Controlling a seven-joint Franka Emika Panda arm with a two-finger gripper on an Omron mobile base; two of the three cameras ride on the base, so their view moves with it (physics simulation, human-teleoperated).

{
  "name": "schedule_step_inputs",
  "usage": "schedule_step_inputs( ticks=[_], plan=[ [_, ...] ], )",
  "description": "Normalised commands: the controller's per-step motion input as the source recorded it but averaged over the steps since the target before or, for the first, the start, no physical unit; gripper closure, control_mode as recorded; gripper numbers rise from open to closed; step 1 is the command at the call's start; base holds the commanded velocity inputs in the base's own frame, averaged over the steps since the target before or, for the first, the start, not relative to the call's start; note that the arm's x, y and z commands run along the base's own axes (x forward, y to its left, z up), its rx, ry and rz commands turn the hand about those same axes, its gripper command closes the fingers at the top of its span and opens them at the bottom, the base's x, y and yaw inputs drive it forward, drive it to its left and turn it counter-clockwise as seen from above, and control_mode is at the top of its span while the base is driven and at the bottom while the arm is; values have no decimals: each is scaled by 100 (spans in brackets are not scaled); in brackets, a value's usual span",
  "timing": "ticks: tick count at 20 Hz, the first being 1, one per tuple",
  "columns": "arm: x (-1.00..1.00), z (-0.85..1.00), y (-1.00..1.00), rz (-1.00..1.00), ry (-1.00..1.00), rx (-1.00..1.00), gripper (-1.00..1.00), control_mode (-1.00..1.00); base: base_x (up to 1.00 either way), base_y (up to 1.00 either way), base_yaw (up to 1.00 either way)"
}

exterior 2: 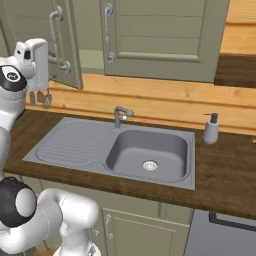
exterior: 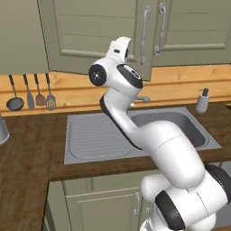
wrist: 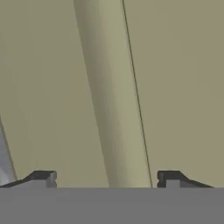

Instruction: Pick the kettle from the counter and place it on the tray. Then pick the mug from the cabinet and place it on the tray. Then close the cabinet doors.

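Fingers: the gripper [wrist: 106,178] stands wide apart and holds nothing; its two dark tips sit at the bottom of the hand view, facing a sage-green panel at very close range.
Between the tips: a raised green strip with a thin dark line beside it; probably the seam or frame edge of the cabinet doors [exterior 2: 65,50], though this close I cannot be sure which part.
Task's thing: the left door hangs partly ajar, swung out toward the arm; the right door [exterior 2: 165,37] looks nearly flush. Both hang on the far wall above the sink.
How it will handle: a stiff, hinged panel, light to swing, not fragile. A flat push on the face near the free edge, away from the hinge, should do; the painted face may let the fingers slide.
Where to take hold: the long pale curved bar handles [exterior: 144,34] are the only grip; no grip seems needed for a push.
Tabletop: dark wood counter [exterior 2: 225,175] with the grey steel sink [exterior 2: 150,155] and its tap [exterior 2: 120,115] below the doors.
Other things: white soap dispenser [exterior 2: 211,129] far right; hanging utensils [exterior: 31,92] far left.
In the way: the handle bars stand out close by the hand and could catch a finger; tap and dispenser sit well below.
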Motion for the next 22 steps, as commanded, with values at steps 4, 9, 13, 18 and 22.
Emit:
schedule_step_inputs(
  ticks=[4, 9, 13, 18, 22],
  plan=[
    [79, 12, -59, 5, 0, 7, -100, -100, 0, 0, 0],
    [78, 5, -56, 5, 0, 7, -100, -100, 0, 0, 0],
    [83, 0, -50, 5, 0, 8, -100, -100, 0, 0, 0],
    [86, 0, -45, 4, 1, 8, -100, -100, 0, 0, 0],
    [80, 0, -36, 2, 2, 7, -100, -100, 0, 0, 0]
  ],
)
